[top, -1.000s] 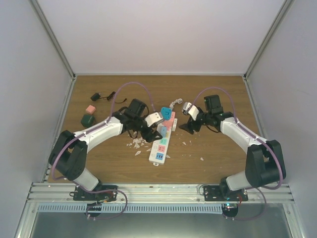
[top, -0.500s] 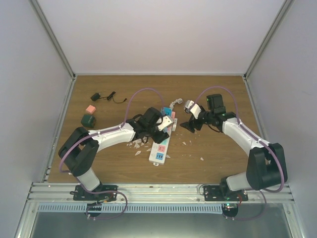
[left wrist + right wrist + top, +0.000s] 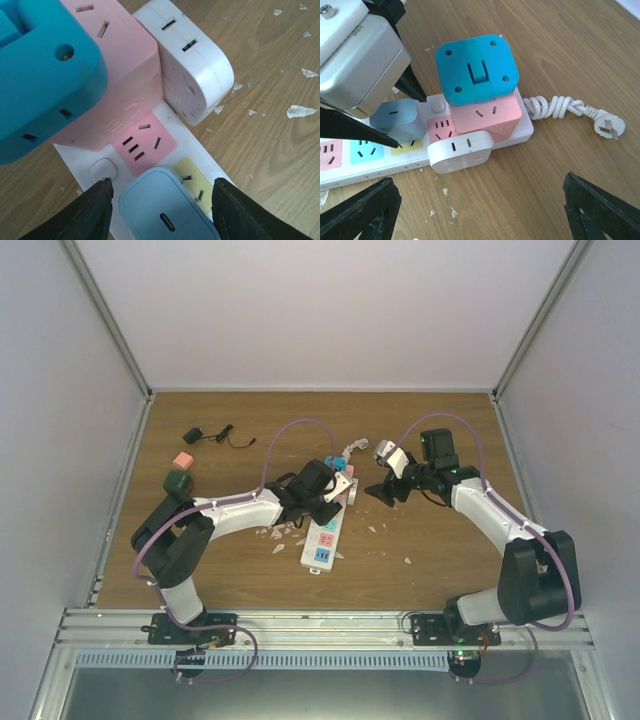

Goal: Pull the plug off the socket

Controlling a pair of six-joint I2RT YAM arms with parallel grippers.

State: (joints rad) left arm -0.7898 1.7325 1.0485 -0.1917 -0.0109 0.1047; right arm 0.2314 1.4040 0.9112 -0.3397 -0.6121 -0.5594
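Left pincer [image 3: 162, 186] has advanced, open fingers straddling the light-blue plug [image 3: 167, 212] on the socket [image 3: 324, 537].

The white power strip [image 3: 515, 134] lies across the wooden table [image 3: 560, 45], its coiled cord [image 3: 555, 106] trailing off to the right; a pink cube adapter [image 3: 490, 117] sits plugged in near that end with a teal cube adapter [image 3: 476, 67] stacked on top; a flat white adapter [image 3: 460, 150] juts from the strip's near side. Left of them stands a light-blue plug [image 3: 395, 120], and the left gripper [image 3: 409, 122] straddles it, one black finger on each side; the right gripper [image 3: 479, 190] hangs spread wide, well apart from the strip; white flecks [image 3: 447, 192] dot the wood.
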